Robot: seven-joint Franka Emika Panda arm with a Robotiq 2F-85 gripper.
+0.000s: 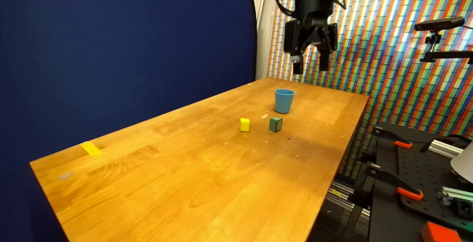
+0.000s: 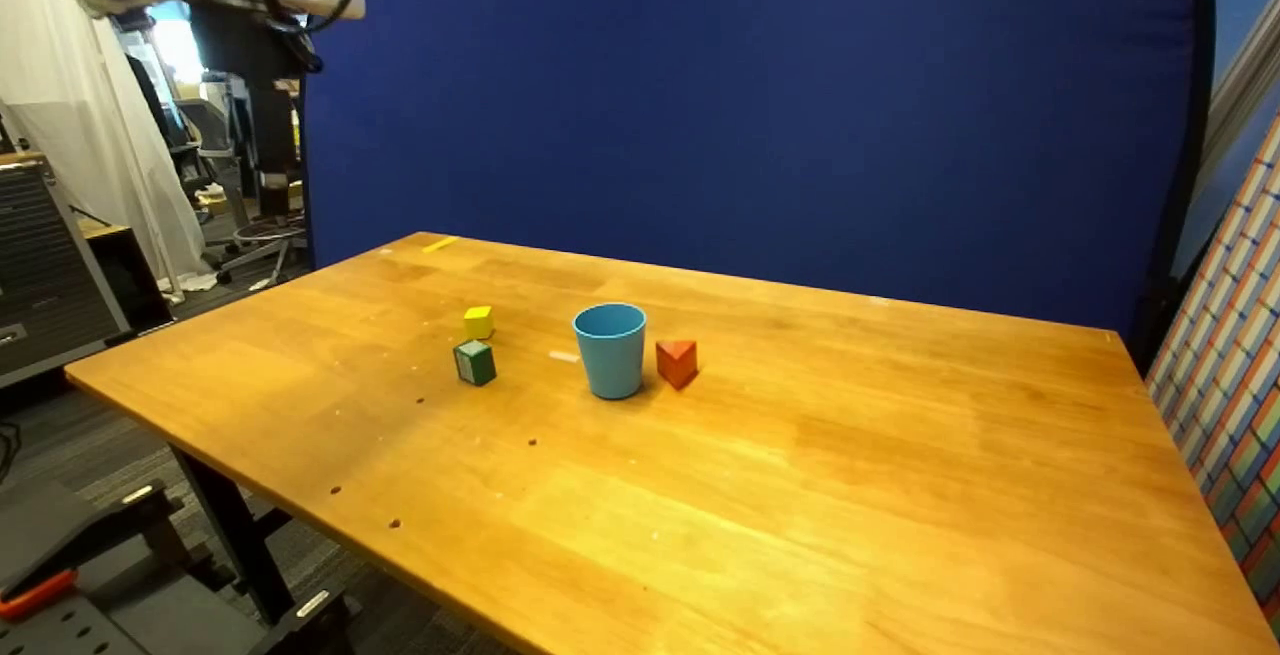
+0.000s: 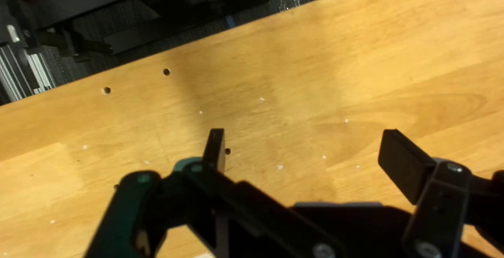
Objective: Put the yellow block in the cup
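Observation:
The small yellow block (image 1: 244, 125) sits on the wooden table, and it also shows in an exterior view (image 2: 479, 323). The light-blue cup (image 1: 284, 101) stands upright, apart from the block, and also shows in an exterior view (image 2: 611, 355). Its inner bottom is hidden. My gripper (image 1: 311, 67) is high above the table, pointing down, and also shows side-on in an exterior view (image 2: 273, 200). In the wrist view the gripper (image 3: 304, 151) is open with nothing between its fingers. Neither block nor cup shows in the wrist view.
A green block (image 1: 275, 124) sits close to the yellow block and also shows in an exterior view (image 2: 475, 363). A red-orange block (image 2: 677, 363) sits beside the cup. Flat yellow tape (image 1: 91, 148) lies near the table's edge. A black cart (image 1: 399, 183) stands beside the table.

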